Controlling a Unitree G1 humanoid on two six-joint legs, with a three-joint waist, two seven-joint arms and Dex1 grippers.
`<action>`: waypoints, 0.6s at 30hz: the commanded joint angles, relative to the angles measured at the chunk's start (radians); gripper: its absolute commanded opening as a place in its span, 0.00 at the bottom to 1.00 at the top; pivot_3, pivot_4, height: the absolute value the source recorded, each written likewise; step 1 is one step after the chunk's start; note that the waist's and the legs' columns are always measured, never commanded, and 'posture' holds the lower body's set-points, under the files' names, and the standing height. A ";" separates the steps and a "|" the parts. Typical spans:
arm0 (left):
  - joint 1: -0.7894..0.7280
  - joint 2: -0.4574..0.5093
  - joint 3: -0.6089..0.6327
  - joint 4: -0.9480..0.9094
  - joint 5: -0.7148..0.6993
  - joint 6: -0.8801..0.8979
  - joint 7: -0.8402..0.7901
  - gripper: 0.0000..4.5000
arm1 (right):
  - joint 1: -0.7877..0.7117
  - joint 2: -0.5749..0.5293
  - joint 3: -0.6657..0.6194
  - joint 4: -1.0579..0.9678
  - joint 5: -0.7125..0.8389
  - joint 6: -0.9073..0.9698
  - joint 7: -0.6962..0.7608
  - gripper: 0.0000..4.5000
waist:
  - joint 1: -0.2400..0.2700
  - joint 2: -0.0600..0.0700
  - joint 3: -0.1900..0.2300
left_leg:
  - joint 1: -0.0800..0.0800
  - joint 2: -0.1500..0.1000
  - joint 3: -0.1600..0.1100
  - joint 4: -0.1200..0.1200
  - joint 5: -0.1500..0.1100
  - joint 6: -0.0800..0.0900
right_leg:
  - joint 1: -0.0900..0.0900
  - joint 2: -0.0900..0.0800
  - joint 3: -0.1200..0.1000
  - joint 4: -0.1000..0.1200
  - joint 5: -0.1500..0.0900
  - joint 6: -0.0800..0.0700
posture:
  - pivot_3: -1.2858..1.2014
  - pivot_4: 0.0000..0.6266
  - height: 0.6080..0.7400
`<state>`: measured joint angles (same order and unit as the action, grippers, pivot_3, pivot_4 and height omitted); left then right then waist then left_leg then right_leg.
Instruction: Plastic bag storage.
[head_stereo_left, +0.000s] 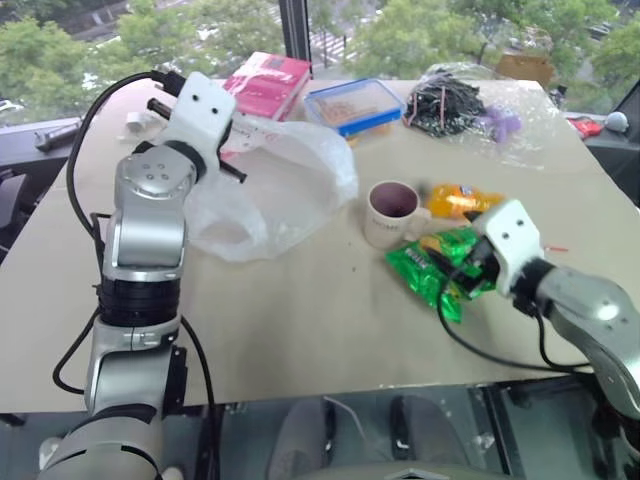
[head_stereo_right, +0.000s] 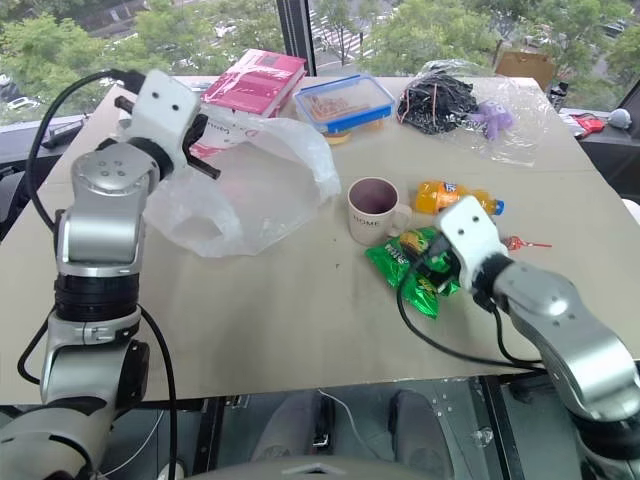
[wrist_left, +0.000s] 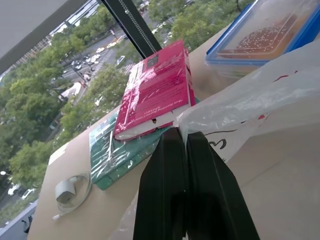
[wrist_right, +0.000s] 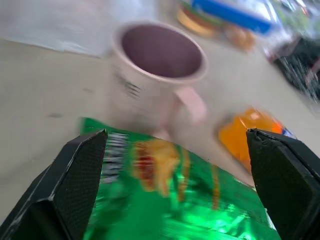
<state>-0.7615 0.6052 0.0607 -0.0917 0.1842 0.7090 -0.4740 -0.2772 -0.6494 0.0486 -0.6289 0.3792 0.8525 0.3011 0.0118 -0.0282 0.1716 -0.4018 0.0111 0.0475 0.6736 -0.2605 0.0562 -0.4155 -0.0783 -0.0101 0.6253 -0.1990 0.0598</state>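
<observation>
Plastic bag (head_stereo_right: 250, 185): thin, translucent white, crumpled, in left jaws' pinch; right jaws wide.

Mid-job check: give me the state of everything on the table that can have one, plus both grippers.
plastic bag: one edge pinched and lifted, the rest draped on the table
left gripper: shut on plastic bag
right gripper: open, over the green snack packet
mug: upright, empty
blue-lidded container: lid on
orange bottle: lying on its side
</observation>
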 joint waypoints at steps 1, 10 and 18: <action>-0.021 0.015 0.013 -0.039 -0.011 0.001 0.012 0.01 | -0.075 0.002 0.022 0.096 -0.050 0.004 0.011 1.00 | 0.002 0.000 0.000 | 0.000 0.000 0.000 0.000 0.000 0.000 | 0.000 0.000 0.000 0.000 0.000 0.000 | 0.52 0.24 1.00; 0.011 0.012 0.012 -0.057 -0.027 0.011 0.029 0.01 | -0.212 0.036 0.055 0.373 -0.081 -0.112 0.159 1.00 | -0.007 0.000 0.000 | -0.001 -0.001 -0.001 0.000 0.000 0.001 | 0.000 0.000 0.000 0.000 0.000 0.000 | 0.52 0.24 1.00; 0.021 0.022 0.018 -0.069 -0.039 0.018 0.032 0.01 | -0.300 0.047 0.097 0.528 -0.070 -0.219 0.380 1.00 | -0.010 0.000 0.000 | -0.001 -0.001 -0.002 0.000 0.000 0.001 | 0.000 0.001 0.000 0.000 0.000 0.000 | 0.52 0.24 1.00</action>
<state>-0.7396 0.6094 0.0620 -0.1092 0.1498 0.7319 -0.4527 -0.5505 -0.5893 0.1552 -0.1042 0.3159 0.6689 0.6454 0.0014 -0.0279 0.1721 -0.4032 0.0103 0.0457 0.6734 -0.2610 0.0571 -0.4160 -0.0779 -0.0103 0.6257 -0.1987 0.0600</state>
